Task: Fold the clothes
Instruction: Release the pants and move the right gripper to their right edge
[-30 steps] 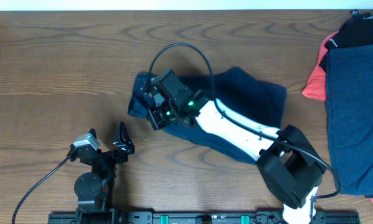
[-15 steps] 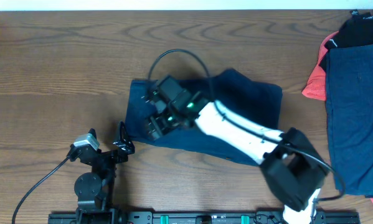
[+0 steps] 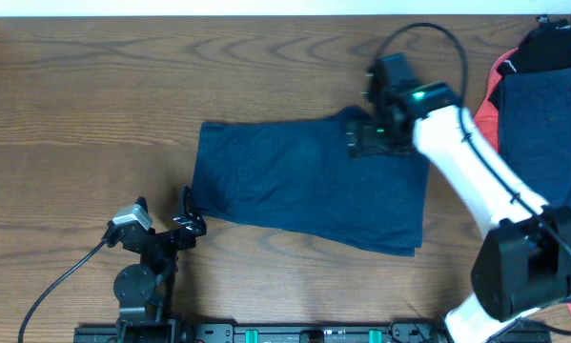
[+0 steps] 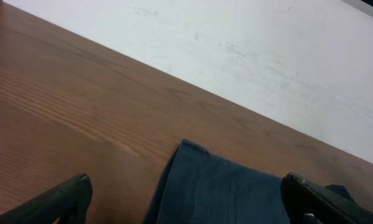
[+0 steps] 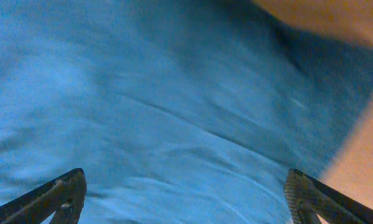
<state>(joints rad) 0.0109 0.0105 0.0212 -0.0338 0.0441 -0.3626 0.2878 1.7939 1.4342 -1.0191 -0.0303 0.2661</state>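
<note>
A dark navy garment of the clothes lies flat across the middle of the table. My right gripper hovers over its upper right corner, open and holding nothing. In the right wrist view the navy cloth fills the picture below the spread gripper. My left gripper rests open at the front left, just off the garment's lower left corner. The left wrist view shows that cloth edge ahead of the open gripper.
At the right edge lies a heap of more clothes: a large navy piece, a coral-red one under it and a black one at the back. Bare wood tabletop stretches to the left.
My right gripper opened and let go of the navy garment, then swung from its left end to its upper right corner. The cloth now lies wider and flatter. The left arm stayed still.
</note>
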